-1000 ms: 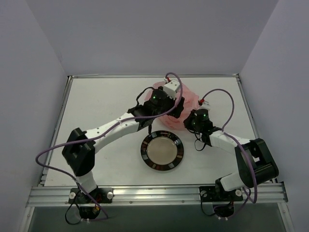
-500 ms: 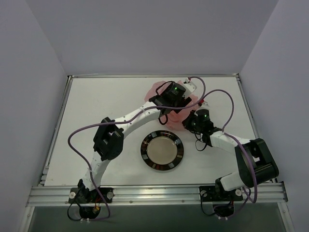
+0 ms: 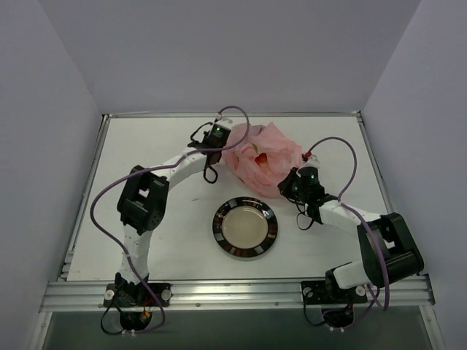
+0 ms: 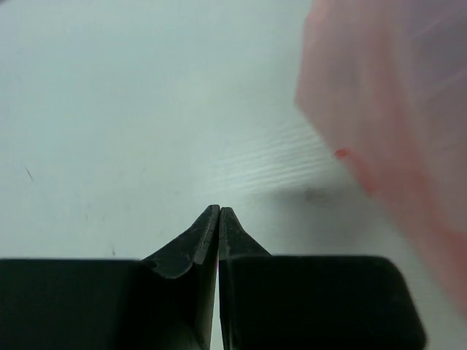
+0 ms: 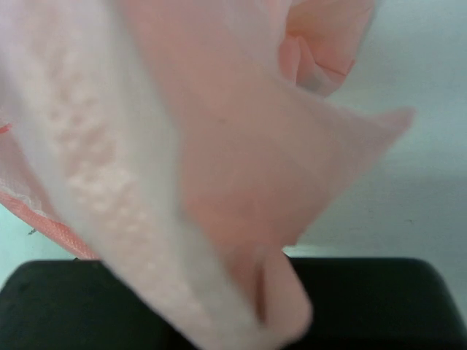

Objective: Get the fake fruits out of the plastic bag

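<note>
Your left arm has pulled back from over the thin, crinkly, translucent pink plastic bag [image 3: 266, 157], where it hung a second ago. It now sits just beside the bag's left edge. Your left gripper [image 4: 219, 210] has snapped closed in that time. The wrist view shows its fingers pressed tip to tip with nothing between them, above the bare white table [image 3: 146, 138]. So that reach brought nothing out, and you need another pass.

Your right gripper [image 3: 290, 182] has not moved. It is clenched on a fold of the pink film at the bag's near right side, and that film fills its wrist view.

The small plastic fake fruits are inside the bag, which lies at the far middle of the table. Only a red-orange and yellow patch [image 3: 257, 151] with small green bits beside it shows at the crumpled top. You cannot tell from here which fruit it is or how many lie under it. No fruit shows outside the bag.

The round dark-rimmed plate [image 3: 217, 228] sits near the bag on its near side, between your two arms. The loose film bunched around the opening is probably what blocks a clean grasp. The left arm's purple cable [image 3: 235, 111] loops close to the bag's edge.
</note>
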`<state>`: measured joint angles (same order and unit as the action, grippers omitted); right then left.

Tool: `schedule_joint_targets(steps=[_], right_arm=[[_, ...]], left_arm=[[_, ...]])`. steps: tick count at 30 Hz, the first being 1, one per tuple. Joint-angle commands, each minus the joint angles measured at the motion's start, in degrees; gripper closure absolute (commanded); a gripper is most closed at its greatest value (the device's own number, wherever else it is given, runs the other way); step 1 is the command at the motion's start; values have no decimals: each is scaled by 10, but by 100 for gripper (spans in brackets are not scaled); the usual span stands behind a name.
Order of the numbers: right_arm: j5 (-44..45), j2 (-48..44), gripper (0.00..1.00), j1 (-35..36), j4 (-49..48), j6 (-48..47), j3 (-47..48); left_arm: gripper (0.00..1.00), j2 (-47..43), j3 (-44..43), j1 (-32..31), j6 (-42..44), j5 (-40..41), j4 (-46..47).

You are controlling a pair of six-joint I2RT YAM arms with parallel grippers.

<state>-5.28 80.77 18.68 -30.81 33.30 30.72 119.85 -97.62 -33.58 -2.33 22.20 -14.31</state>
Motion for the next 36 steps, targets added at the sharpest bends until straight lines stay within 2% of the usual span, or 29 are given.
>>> schedule_joint_targets(steps=[1, 3, 4, 5, 7, 9, 10, 11, 12, 14, 15, 18, 22, 23, 25, 26, 27, 28, 30, 36], right_arm=[[38, 1, 100, -4, 14, 12, -3], [43, 2, 100, -3, 11, 12, -7], [42, 0, 100, -2, 10, 9, -7], [40, -2, 100, 0, 9, 6, -7], [40, -5, 100, 0, 8, 4, -6], [36, -7, 100, 0, 8, -2, -4], [35, -8, 100, 0, 7, -3, -4], [33, -9, 100, 0, 6, -3, -5], [28, -11, 100, -1, 4, -2, -6], [23, -13, 100, -1, -1, -3, -7], [19, -14, 100, -1, -2, -3, -8], [7, -13, 100, -1, -4, -5, -7], [-8, -13, 100, 0, -7, -5, -4], [-15, -14, 100, 0, -12, -4, -4], [-25, -13, 100, 0, -15, -1, -5], [-32, -13, 100, 0, -19, 0, -6], [-33, -13, 100, 0, -19, 1, -7], [-33, -11, 100, -1, -19, 0, -7], [-32, -11, 100, -1, -18, -2, -7], [-35, -11, 100, -5, -16, -3, -7]], left_arm=[[98, -93, 92, 35, -120, -28, 45], [98, -110, 168, 49, -165, -58, 85], [98, -123, 194, 53, -173, -108, 105], [98, -157, 253, 51, -172, -143, 189], [98, -195, 287, 36, -162, -205, 242], [97, -238, 291, -5, -120, -204, 251], [92, -258, 280, -19, -104, -204, 250], [79, -264, 271, -38, -81, -204, 239], [72, -268, 261, -43, -73, -206, 228], [56, -268, 232, -47, -53, -222, 213], [43, -265, 224, -49, -46, -222, 211], [31, -240, 177, -49, -12, -258, 173], [22, -167, 85, -49, 45, -301, 99], [20, -152, 40, -48, 66, -314, 65], [18, -105, -13, -47, 86, -355, 25], [18, -88, -43, -47, 104, -370, -26], [18, -71, -106, -48, 112, -387, -55], [17, -39, -135, -49, 119, -424, -82], [17, -9, -213, -52, 139, -447, -155], [17, 69, -310, -55, 163, -499, -252]])
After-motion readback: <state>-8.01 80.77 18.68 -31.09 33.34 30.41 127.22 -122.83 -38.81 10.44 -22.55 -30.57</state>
